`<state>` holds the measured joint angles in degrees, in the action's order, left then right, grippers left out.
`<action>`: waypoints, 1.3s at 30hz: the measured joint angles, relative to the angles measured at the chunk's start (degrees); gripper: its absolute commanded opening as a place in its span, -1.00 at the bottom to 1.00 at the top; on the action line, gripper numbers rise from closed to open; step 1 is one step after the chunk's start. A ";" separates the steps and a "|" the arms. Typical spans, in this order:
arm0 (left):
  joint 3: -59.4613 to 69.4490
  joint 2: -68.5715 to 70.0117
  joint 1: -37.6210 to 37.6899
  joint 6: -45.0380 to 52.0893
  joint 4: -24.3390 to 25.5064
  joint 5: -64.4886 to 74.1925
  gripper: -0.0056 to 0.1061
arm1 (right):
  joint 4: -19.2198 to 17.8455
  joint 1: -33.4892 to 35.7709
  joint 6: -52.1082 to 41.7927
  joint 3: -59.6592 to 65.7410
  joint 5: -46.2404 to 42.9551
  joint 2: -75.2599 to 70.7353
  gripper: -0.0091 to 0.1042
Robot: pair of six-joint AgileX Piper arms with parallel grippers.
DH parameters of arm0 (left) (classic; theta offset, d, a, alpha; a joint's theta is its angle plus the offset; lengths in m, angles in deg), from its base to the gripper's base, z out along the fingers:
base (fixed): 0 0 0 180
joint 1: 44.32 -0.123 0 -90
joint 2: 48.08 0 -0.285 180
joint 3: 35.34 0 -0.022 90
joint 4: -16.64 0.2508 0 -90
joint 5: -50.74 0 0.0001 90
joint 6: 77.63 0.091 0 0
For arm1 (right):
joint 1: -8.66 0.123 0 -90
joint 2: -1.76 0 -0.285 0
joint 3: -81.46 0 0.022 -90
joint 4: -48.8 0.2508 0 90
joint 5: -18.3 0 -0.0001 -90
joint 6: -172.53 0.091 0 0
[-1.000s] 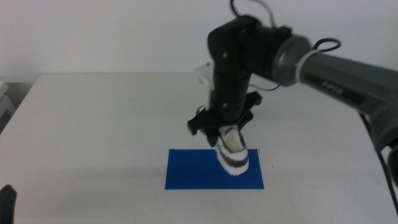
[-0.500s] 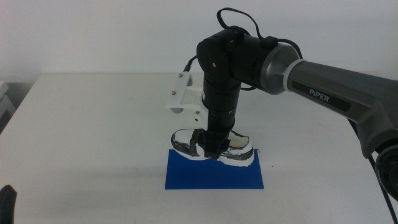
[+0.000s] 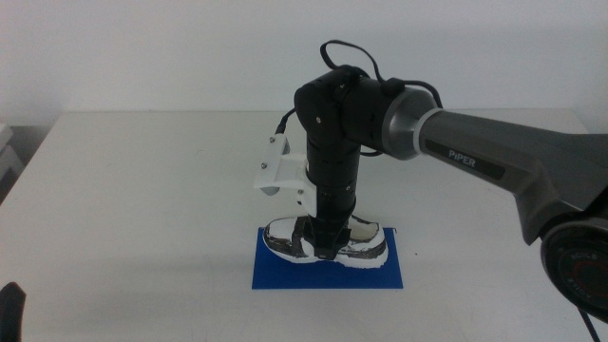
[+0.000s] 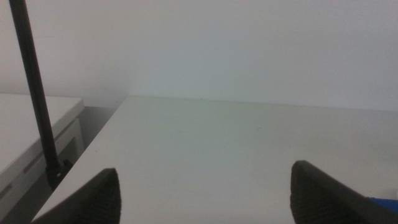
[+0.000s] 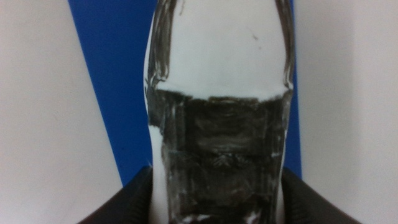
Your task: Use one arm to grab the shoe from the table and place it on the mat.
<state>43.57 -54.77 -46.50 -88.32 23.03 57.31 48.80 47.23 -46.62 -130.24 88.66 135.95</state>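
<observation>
The white sneaker with black patches [image 3: 363, 243] is held lengthwise just above the deep blue mat [image 3: 285, 272], sole down as far as I can see. My right gripper [image 3: 324, 243] comes straight down from the black and grey arm [image 3: 456, 152] and is shut across the shoe's middle. In the right wrist view the shoe [image 5: 217, 68] fills the gap between the two jaws, with the mat [image 5: 115, 81] under it. My left gripper [image 4: 205, 190] is open and empty, raised above the table's near left corner [image 3: 8, 306].
The white table [image 3: 142, 190] stretches around the mat on all sides. A white wall stands behind it. A dark pole [image 4: 34, 93] and a lower white surface [image 4: 25, 134] stand off the table's left edge.
The right arm has turned the shoe from hanging above the mat with its heel toward the middle camera to hanging lengthwise, and is still lowering it to the mat. The left gripper has not moved.
</observation>
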 measured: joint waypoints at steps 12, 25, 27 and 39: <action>0.00 0.00 0.00 0.00 0.00 0.00 0.78 | 0.75 0.00 0.23 0.00 -0.16 1.85 -0.80; 0.00 0.00 0.00 0.00 0.00 0.00 0.78 | 2.50 -0.06 2.06 -0.04 -0.23 -1.74 0.60; 0.00 0.00 0.00 0.00 0.00 0.00 0.78 | 3.39 -0.89 4.03 -0.04 -0.10 -4.75 0.59; 0.00 0.00 0.00 0.00 0.00 0.00 0.78 | -1.22 -14.83 30.26 19.48 -12.33 -39.21 0.45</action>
<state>43.57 -54.77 -46.50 -88.32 23.03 57.31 47.57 32.41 -16.35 -110.76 76.33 96.74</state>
